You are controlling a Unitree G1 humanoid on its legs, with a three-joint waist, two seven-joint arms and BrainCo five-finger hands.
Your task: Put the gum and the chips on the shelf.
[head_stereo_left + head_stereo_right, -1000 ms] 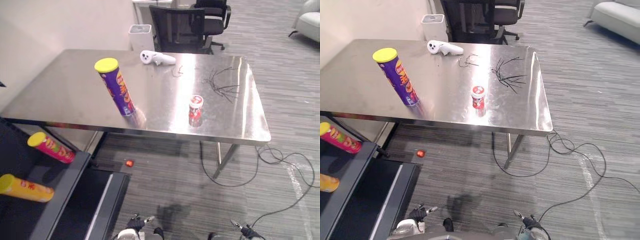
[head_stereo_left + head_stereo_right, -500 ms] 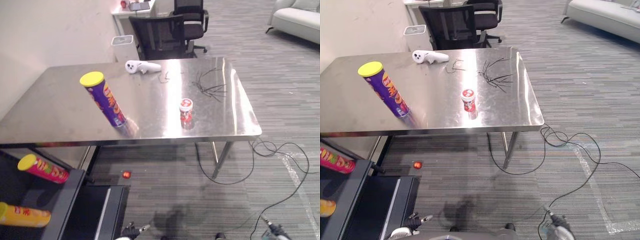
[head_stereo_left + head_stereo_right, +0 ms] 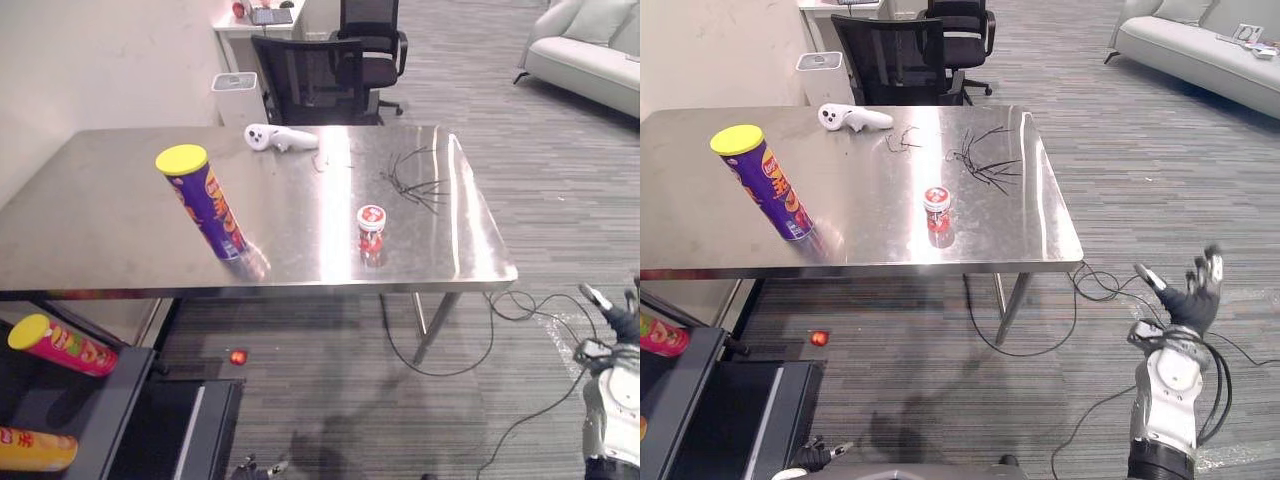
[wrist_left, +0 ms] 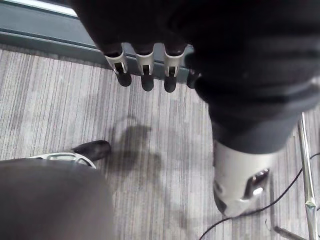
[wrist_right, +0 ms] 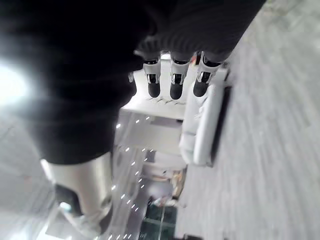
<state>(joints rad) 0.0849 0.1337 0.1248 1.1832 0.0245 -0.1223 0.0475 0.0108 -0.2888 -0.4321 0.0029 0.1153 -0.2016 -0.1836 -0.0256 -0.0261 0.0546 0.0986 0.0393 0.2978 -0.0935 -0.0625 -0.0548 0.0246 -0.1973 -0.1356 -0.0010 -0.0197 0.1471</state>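
Your right hand (image 3: 1188, 302) is raised out past the table's right end, above the carpet. Its fingers are spread wide and it holds nothing. Your left hand (image 4: 145, 67) hangs low over the floor, fingers straight and loose, also empty.

The gum (image 3: 936, 208), a small red tub with a white lid, stands upright on the steel table (image 3: 1030, 225), toward the front edge and right of centre. The chips (image 3: 764, 182), a purple can with a yellow lid, stand to its left, well apart from it and also near the front.

At the table's far side are a white controller (image 3: 280, 137) and a tangle of black wires (image 3: 415, 182).

The shelf (image 3: 50, 400) sits low at your left, below the table's near corner. A pink can (image 3: 62, 344) and a yellow can (image 3: 35, 449) stand upright on it.
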